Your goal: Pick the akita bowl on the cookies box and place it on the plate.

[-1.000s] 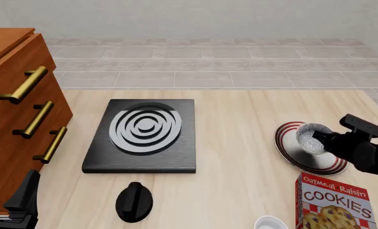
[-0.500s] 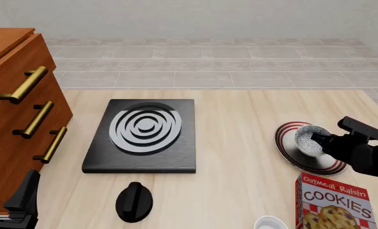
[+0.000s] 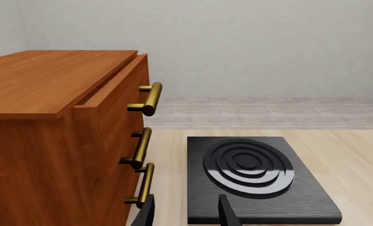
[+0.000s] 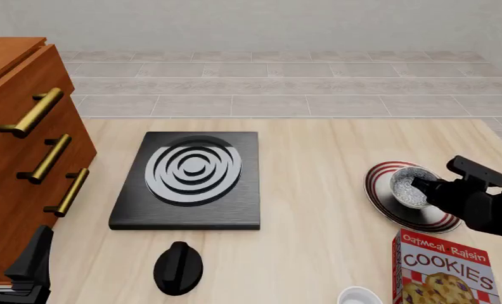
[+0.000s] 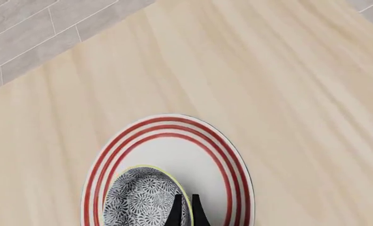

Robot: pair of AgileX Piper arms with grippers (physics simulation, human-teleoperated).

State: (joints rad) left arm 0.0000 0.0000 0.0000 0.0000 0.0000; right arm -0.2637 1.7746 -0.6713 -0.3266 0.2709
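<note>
Landmark: the plate [image 4: 410, 201], on the table [image 4: 319, 190] at the right side of the front view.
White bowl [image 4: 359, 296]: nearer than the plate, at the table's near edge, just left of the box.
Box [image 4: 441, 269]: just nearer than the plate, its top bare.
Left pincer [image 3: 185, 214]: far left of the plate, by the dresser [image 4: 23, 158]; fingers apart, holding nothing.
Knob [image 4: 177, 267]: well left of the plate, nearer than the burner.
Right pincer [image 5: 185, 210]: over the plate's near-right part, fingers together on the bowl's rim, one inside and one outside.
Bowl [image 4: 410, 185]: over the plate's middle, off the box; whether it touches the plate, I cannot tell.
Step, as I judge it: the placing is nearly done; the release is left.
Risk one: if the bowl hangs above the plate, opening now could drop it and let it rock or skid toward the ringed rim.
Risk two: a finger inside the rim may drag or tip the bowl if the arm pulls sideways before lifting clear.
Burner [image 4: 192, 177]: well left of the plate, slightly farther, uninvolved.
</note>
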